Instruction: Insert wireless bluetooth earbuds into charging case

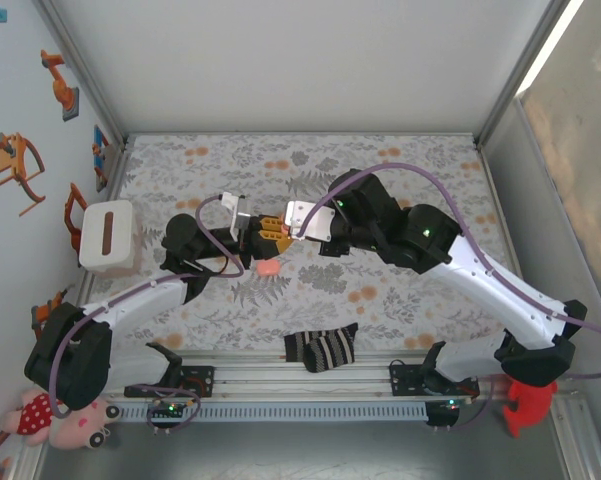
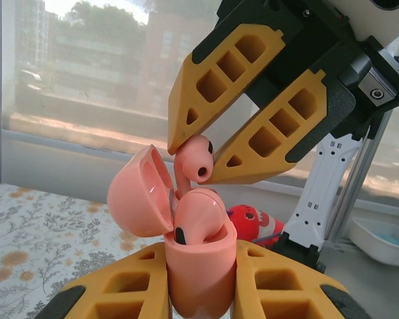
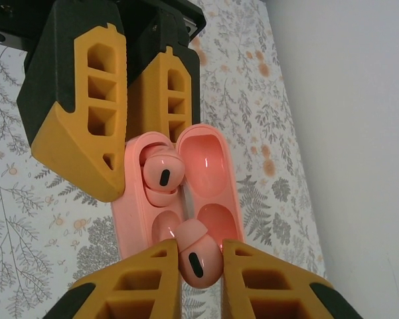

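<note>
Left wrist view: left jaws clamp the charging case (image 2: pixel 199 279) upright, lid open, exposing its sockets. Right jaws pinch the second earbud (image 2: pixel 198 161) just above the case; the first earbud (image 2: pixel 194 222) sits inside.

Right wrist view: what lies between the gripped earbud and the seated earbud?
The empty socket of the open case, in the right wrist view.

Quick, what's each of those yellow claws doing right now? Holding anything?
Left gripper: closed, holding the open charging case.
Right gripper: closed, pinching one earbud just above the case.
</note>
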